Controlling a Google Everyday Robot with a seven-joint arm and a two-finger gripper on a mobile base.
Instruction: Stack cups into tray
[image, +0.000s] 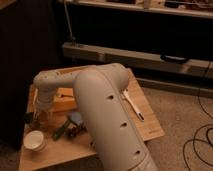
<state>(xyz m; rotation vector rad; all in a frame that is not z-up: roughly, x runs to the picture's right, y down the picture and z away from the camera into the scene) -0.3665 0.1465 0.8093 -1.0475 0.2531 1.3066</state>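
So, a low wooden table (150, 125) is seen on a speckled floor, and most of the shot is taken up by the big white robot arm (105, 115), which is bent across the tabletop toward the left side. The gripper (43, 114) is found at the end of that arm, pointed down over the left part of the table, just in front of the yellow-orange tray (64, 105). The gripper is about half open, but whether it's being moved can't be told, and it's partly lost in shadow under the wrist. The tray is sat toward the back left of the table and is partly covered by the arm. The white cup (34, 140) is stood upright near the front left corner, apart from the tray and a bit in front of the gripper. A smaller cup (30, 118), dark greenish in this light, is spotted just left of the gripper; whether it's being touched can't be made out. A jumble of small items (70, 127) is scattered between the gripper and the arm, and a white utensil (132, 105) is laid on the right side of the table. Black cables (200, 145) are trailed across the floor at the right.
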